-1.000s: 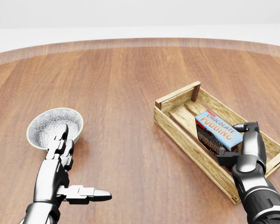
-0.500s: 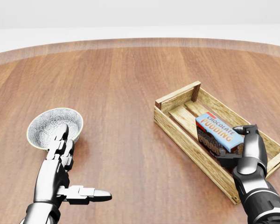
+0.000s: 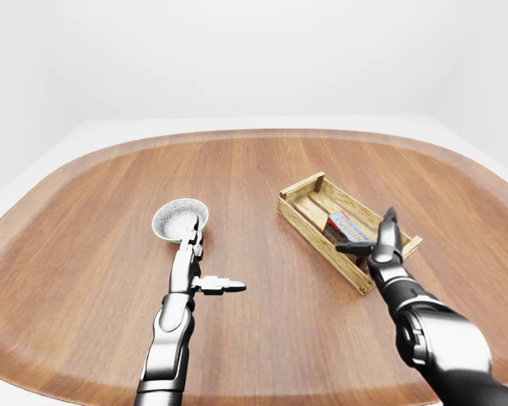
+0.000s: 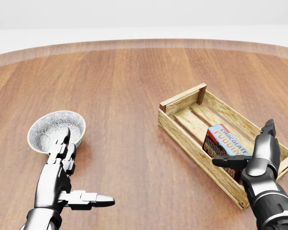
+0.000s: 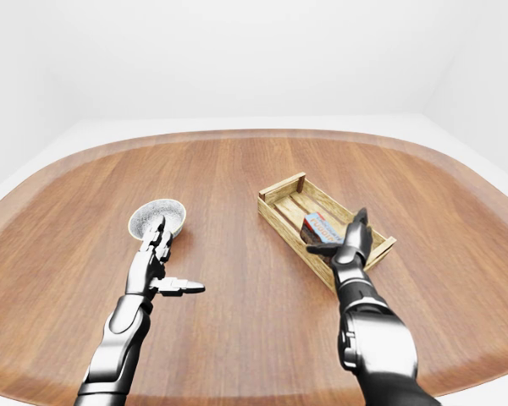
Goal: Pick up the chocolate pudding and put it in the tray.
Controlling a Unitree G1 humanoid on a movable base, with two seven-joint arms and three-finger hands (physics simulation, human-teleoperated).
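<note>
At far left of the head view, a patterned bowl (image 4: 56, 130) on the round wooden table (image 4: 129, 86). Just below it, left hand (image 4: 62, 179) flat above the wood, fingers held together, thumb jutting right, holding nothing. Right of centre, a slatted wooden tray (image 4: 182, 101) set diagonally. Inside its nearer half, the chocolate pudding (image 4: 222, 142), tilted, label up. At far right, right hand (image 4: 256, 160) beside the box, fingers splayed open, thumb across its near edge.

My right hand (image 4: 257, 160) covers the lower right end of the chocolate pudding (image 4: 224, 142) box in the head view. Both my forearms run off the bottom edge.
</note>
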